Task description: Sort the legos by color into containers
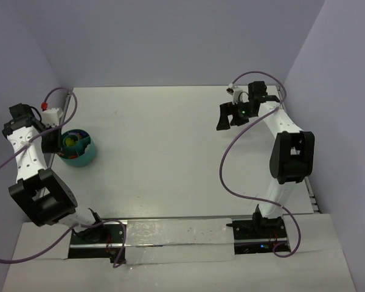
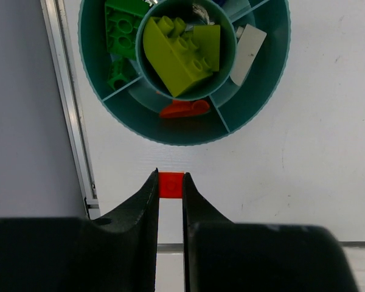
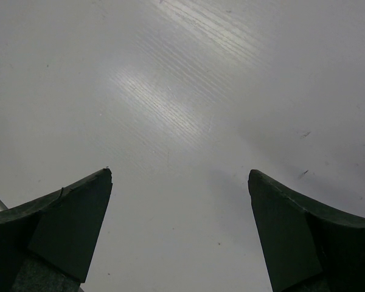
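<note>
Where the top view shows the table (image 1: 170,158), most of its white surface is open room; walls close the left, far and right sides. Teal bowl (image 1: 80,153) sits near the left edge, with the left gripper (image 1: 55,143) just beside its left rim, jaws not readable from here. Right gripper (image 1: 230,120) is well apart, near the far right corner, fingers spread

Left wrist: left gripper (image 2: 170,176) clamped on a small orange brick (image 2: 170,185), pinched right at the fingertips, over bare table just short of the teal bowl (image 2: 278,73) near rim. Metal edge rail (image 2: 70,115) runs close along the bowl's left; open table to the right. Held brick shows a squarish face, long axis cannot tell. Inside the bowl: lime brick (image 2: 179,55) in the centre cup, studs up, long axis diagonal from upper left to lower right. Dark green bricks (image 2: 123,30) in the left compartment. White flat piece (image 2: 248,52) in the right one, tilted. Orange piece (image 2: 184,108) in the near compartment, lying crosswise, closest to the held brick

Right wrist: right gripper (image 3: 179,177) wide apart over bare table (image 3: 170,85)
</note>
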Controlling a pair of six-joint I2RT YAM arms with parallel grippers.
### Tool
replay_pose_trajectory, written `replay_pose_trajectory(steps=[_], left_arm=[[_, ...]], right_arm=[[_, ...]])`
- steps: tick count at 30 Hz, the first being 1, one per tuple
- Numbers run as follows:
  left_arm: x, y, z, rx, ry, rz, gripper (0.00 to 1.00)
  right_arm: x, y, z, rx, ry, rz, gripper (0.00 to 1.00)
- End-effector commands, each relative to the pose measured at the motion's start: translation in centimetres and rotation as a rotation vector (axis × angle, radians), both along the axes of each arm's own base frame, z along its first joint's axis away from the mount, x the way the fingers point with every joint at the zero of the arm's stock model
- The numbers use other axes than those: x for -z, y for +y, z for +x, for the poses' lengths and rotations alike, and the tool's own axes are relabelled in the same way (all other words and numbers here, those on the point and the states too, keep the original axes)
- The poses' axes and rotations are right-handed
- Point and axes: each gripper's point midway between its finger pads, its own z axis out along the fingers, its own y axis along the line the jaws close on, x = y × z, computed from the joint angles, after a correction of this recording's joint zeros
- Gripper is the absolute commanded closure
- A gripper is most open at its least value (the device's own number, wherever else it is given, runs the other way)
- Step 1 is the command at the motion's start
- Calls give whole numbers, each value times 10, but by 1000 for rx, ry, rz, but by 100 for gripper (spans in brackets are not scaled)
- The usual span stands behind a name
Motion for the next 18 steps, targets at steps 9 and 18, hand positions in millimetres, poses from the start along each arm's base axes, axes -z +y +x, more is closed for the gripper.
replay_pose_trajectory(steps=[9, 18], left_arm=[[8, -5, 32, 5, -39, 6, 96], [23, -8, 32, 18, -10, 1, 92]], right_arm=[[-15, -1, 6, 1, -47, -24, 0], [-16, -3, 7, 0, -49, -37, 0]])
